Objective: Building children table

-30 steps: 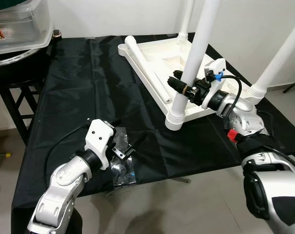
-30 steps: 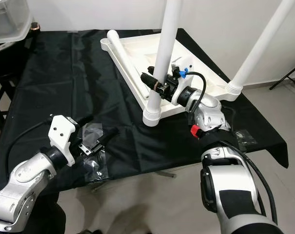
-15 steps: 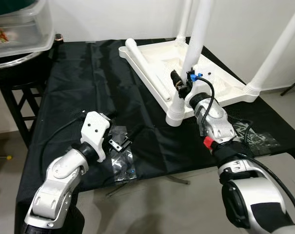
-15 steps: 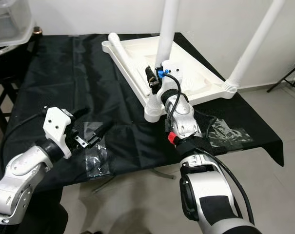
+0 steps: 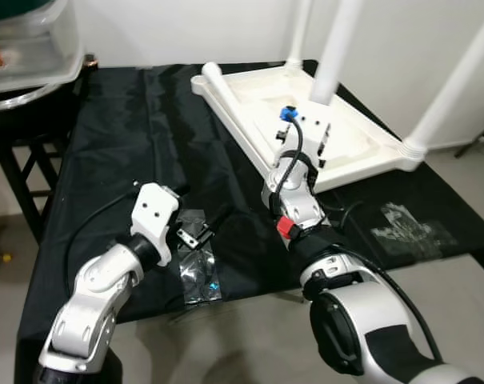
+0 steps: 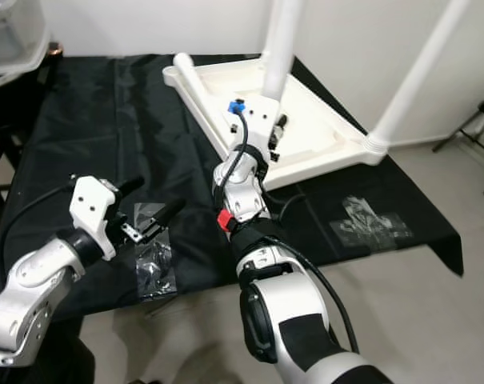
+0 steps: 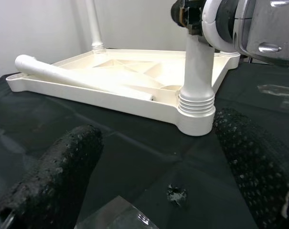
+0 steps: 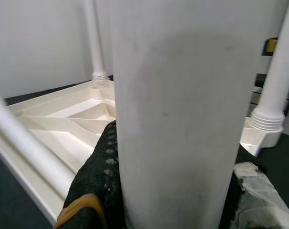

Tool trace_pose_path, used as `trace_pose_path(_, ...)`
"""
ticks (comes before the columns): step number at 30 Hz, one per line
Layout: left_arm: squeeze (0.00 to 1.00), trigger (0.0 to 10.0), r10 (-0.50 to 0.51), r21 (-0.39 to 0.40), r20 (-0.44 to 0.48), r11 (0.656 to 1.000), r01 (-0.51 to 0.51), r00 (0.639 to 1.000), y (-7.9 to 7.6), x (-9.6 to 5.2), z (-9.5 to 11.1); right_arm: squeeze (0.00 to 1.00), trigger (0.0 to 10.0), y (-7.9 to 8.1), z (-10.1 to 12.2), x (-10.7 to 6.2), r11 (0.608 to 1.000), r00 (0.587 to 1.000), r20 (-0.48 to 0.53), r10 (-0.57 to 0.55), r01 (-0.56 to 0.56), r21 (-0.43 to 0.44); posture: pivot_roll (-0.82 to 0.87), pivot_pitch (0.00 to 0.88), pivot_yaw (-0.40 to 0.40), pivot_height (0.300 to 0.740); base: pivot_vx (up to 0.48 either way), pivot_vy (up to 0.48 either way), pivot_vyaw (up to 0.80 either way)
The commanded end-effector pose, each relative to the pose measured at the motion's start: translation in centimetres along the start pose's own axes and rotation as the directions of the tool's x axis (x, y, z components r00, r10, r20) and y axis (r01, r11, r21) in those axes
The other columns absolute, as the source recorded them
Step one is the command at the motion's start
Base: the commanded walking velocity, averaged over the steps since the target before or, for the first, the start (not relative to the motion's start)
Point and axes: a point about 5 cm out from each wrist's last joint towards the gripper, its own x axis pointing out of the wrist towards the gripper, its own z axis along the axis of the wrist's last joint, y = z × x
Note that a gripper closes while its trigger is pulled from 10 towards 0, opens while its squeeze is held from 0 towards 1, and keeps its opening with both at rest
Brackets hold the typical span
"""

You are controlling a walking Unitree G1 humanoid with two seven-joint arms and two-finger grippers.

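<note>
I am well into the build: the white children's table top [image 5: 354, 140] lies upside down on the black-draped surface [image 5: 122, 136], with three legs already standing in their sockets — the far leg [image 5: 299, 32], the right-hand leg [image 5: 454, 84] and the near leg [image 5: 335, 48] that I am working on. A fourth leg [image 5: 234, 100] lies loose along the top's left edge, so by my reckoning one corner is left to fit. My right arm reaches forward and up across the near edge of the table top, wrist turned upward, and the right gripper [image 8: 158, 186] is closed around the near leg low on its shaft, its black fingers [image 8: 99, 176] pressed to either side of the white tube in the right wrist view. My left arm is bent low at the front of the surface, the left gripper [image 5: 195, 232] held open and empty, hovering well above a clear plastic bag [image 5: 195, 272] that appears to hold small hardware — the contents are too small to make out.
</note>
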Motion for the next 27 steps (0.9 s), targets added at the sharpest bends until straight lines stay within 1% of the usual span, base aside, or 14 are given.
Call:
trace_pose_path(1,0.0,10.0,-0.013,-0.004,-0.015,1.0,0.013,1.0,-0.4,-0.1,-0.3,0.0,0.0,-1.1,-2.8,-0.1,0.998,0.992,-0.118,-0.047,0.042,-0.041,0.09,0.165,-0.09,0.74,0.0,0.0,0.0)
trace_pose_path(2,0.0,10.0,-0.014,-0.004,-0.015,1.0,0.014,1.0,-0.4,-0.1,-0.3,0.0,0.0,-1.0,-2.7,-0.2,0.998,0.993,-0.114,-0.044,0.039,-0.044,0.09,0.165,-0.09,0.74,0.0,0.0,0.0)
trace_pose_path(3,0.0,10.0,-0.015,-0.004,-0.016,1.0,0.015,1.0,-0.4,-0.1,-0.3,0.0,10.0,-0.8,-2.5,-0.2,0.999,0.995,-0.101,-0.012,0.007,-0.045,0.09,0.164,-0.09,0.74,0.0,0.0,0.0)
trace_pose_path(8,0.0,10.0,-0.017,-0.005,-0.019,1.0,0.017,1.0,-0.4,-0.1,-0.4,0.0,10.0,-0.5,-1.8,-0.1,0.998,0.998,-0.05,0.043,-0.046,-0.051,0.08,0.159,-0.087,0.74,0.0,0.0,0.0)
trace_pose_path(9,0.0,10.0,-0.019,-0.006,-0.018,1.0,0.019,1.0,-0.5,0.0,-0.4,1.0,10.0,-0.4,-1.5,-0.1,0.996,0.997,-0.019,0.075,-0.076,-0.052,0.08,0.156,-0.086,0.74,0.0,0.0,0.0)
trace_pose_path(14,0.0,10.0,-0.022,-0.009,-0.014,1.0,0.022,1.0,-0.7,0.2,-0.5,1.0,10.0,-0.4,-0.8,-0.1,0.983,0.984,0.055,0.167,-0.163,-0.082,0.07,0.15,-0.084,0.74,0.0,0.0,0.0)
trace_pose_path(15,0.0,10.0,-0.02,-0.003,-0.015,1.0,0.02,1.0,-0.7,0.2,-0.6,0.0,10.0,-0.5,-0.8,-0.2,0.961,0.961,0.071,0.266,-0.259,-0.091,0.07,0.145,-0.086,0.74,0.0,0.0,0.0)
trace_pose_path(17,0.0,10.0,-0.018,-0.001,-0.015,1.0,0.018,1.0,-0.7,0.1,-0.6,0.0,10.0,-0.7,-0.8,-0.3,0.949,0.949,0.073,0.308,-0.301,-0.087,0.07,0.145,-0.086,0.74,0.0,0.0,0.0)
trace_pose_path(20,0.0,10.0,-0.013,0.0,-0.013,1.0,0.013,1.0,-0.6,0.1,-0.5,0.0,10.0,-1.4,-0.7,-0.7,0.902,0.895,0.119,0.43,-0.422,-0.086,0.07,0.143,-0.085,0.74,0.0,0.0,0.0)
trace_pose_path(21,0.0,10.0,-0.013,0.0,-0.013,1.0,0.013,1.0,-0.6,0.1,-0.5,0.0,10.0,-1.4,-0.7,-0.7,0.902,0.895,0.119,0.43,-0.422,-0.086,0.07,0.143,-0.085,0.74,0.0,0.0,0.0)
trace_pose_path(23,0.0,10.0,-0.018,0.002,-0.014,1.0,0.018,1.0,-0.6,0.1,-0.6,0.0,10.0,-1.8,-0.6,-1.3,0.808,0.797,0.137,0.589,-0.581,-0.094,0.07,0.143,-0.085,0.74,0.0,0.0,0.0)
trace_pose_path(24,0.0,10.0,-0.018,0.002,-0.014,1.0,0.018,1.0,-0.6,0.1,-0.6,0.0,10.0,-1.8,-0.6,-1.3,0.808,0.797,0.137,0.589,-0.581,-0.094,0.07,0.143,-0.085,0.74,0.0,0.0,0.0)
trace_pose_path(26,0.0,10.0,-0.018,-0.003,-0.013,1.0,0.018,1.0,-0.6,0.1,-0.6,0.0,10.0,-2.7,-0.8,-1.6,0.697,0.687,0.123,0.716,-0.714,-0.065,0.06,0.143,-0.083,0.74,0.0,0.0,0.0)
trace_pose_path(27,0.0,10.0,-0.016,-0.006,-0.012,1.0,0.016,1.0,-0.6,0.1,-0.6,0.0,10.0,-3.1,-0.9,-1.5,0.673,0.665,0.115,0.738,-0.738,-0.052,0.06,0.145,-0.08,0.74,0.0,0.0,0.0)
